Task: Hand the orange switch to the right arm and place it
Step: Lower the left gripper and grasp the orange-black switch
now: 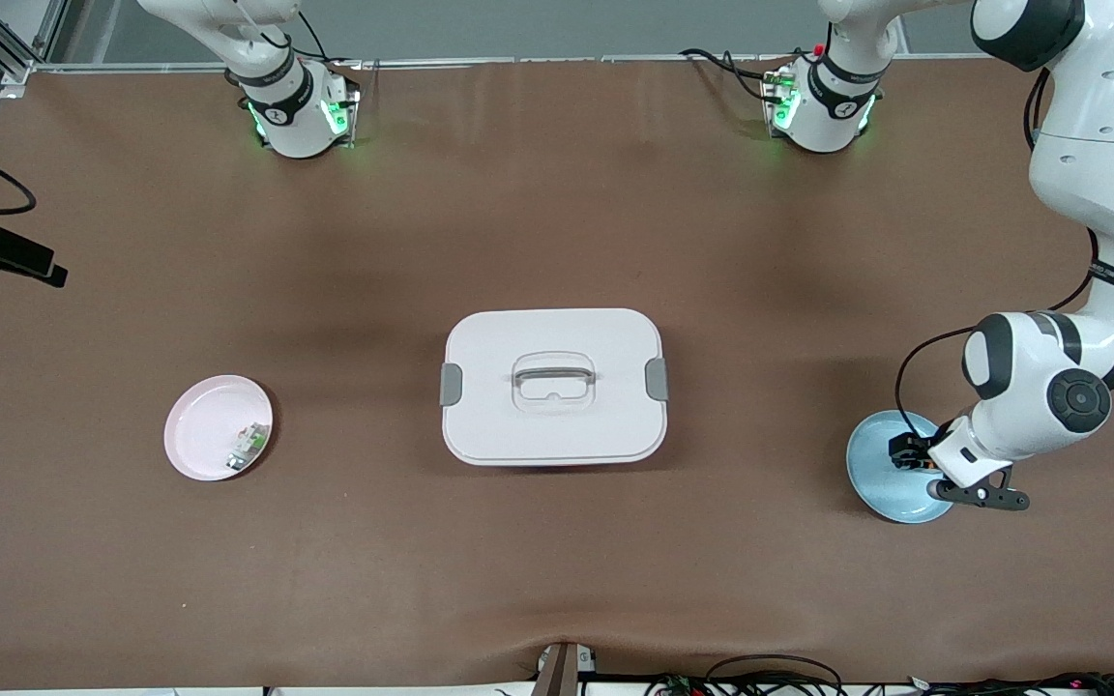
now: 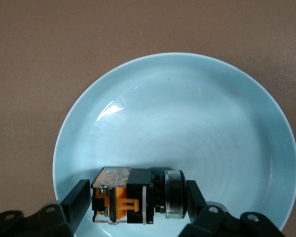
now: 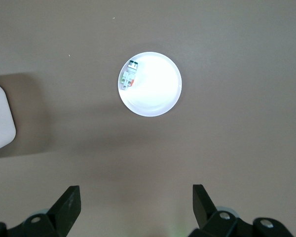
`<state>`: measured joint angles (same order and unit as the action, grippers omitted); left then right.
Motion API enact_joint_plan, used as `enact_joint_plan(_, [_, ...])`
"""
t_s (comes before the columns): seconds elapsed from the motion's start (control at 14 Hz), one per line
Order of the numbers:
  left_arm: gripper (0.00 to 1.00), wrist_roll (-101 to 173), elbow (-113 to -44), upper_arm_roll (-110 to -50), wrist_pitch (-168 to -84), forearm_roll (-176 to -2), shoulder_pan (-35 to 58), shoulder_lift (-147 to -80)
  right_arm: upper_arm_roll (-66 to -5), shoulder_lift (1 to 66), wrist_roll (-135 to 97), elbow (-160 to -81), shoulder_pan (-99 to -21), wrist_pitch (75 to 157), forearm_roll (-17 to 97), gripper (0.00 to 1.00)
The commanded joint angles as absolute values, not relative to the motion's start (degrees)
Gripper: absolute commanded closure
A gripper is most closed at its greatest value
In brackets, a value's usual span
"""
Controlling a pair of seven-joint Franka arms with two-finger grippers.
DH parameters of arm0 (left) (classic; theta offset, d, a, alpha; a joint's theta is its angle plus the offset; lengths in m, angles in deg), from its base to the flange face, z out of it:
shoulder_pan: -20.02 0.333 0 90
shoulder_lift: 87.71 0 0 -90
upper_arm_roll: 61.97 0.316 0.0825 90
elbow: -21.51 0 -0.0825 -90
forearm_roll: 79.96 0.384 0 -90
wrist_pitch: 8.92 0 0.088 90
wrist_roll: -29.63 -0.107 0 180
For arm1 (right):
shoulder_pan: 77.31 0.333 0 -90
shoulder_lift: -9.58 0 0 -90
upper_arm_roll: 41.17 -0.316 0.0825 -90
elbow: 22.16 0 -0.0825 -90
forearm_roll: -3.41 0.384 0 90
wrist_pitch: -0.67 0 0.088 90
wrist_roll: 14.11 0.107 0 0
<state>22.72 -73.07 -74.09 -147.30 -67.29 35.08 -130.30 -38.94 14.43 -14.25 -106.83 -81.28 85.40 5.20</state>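
The orange switch (image 2: 128,195), a black body with orange marks and a round cap, lies on its side in a light blue plate (image 2: 187,113) at the left arm's end of the table. My left gripper (image 2: 138,197) is down in the plate with one finger against each end of the switch. In the front view the gripper (image 1: 910,454) sits over the blue plate (image 1: 881,488). My right gripper (image 3: 136,207) is open and empty, high above the table near a pink plate (image 3: 158,94); it is at the left edge of the front view.
The pink plate (image 1: 199,425) at the right arm's end holds a small white-and-green part (image 1: 248,447). A white lidded box (image 1: 553,387) with a handle stands mid-table. My black right gripper (image 1: 6,256) juts in at the right arm's end.
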Motion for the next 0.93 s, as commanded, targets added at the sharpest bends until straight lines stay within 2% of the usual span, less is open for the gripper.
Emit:
enact_joint_plan(0.0, [0.24,22.0,-72.0,-74.2,-148.1,-66.2,35.2,-131.8,-39.7,14.9,-14.8,-105.5,-82.1,84.6,4.5,0.0])
enact_joint_plan(0.07, [0.37,22.0,-72.0,-74.2,-148.1,-66.2,35.2,-131.8,-39.7,14.9,-14.7,-105.5,-82.1,84.6,4.5,0.0])
enact_joint_plan(0.14, [0.57,22.0,-71.7,-74.2,-148.1,-66.2,35.2,-131.8,-39.7,14.9,-14.7,-105.5,-82.1,84.6,4.5,0.0])
enact_joint_plan(0.36, [1.0,21.9,-71.3,-74.2,-148.1,-66.2,35.3,-131.7,-39.8,15.0,-14.8,-105.5,-82.1,84.7,4.6,0.0])
enact_joint_plan(0.64, [1.0,21.8,-71.5,-74.7,-146.7,-67.4,35.8,-130.5,-39.8,15.3,-14.4,-105.6,-81.8,84.7,4.6,0.0])
enact_joint_plan(0.86, [1.0,21.8,-71.4,-77.4,-140.3,-67.6,35.8,-126.4,-39.8,15.6,-14.1,-105.7,-81.6,84.7,4.7,0.0])
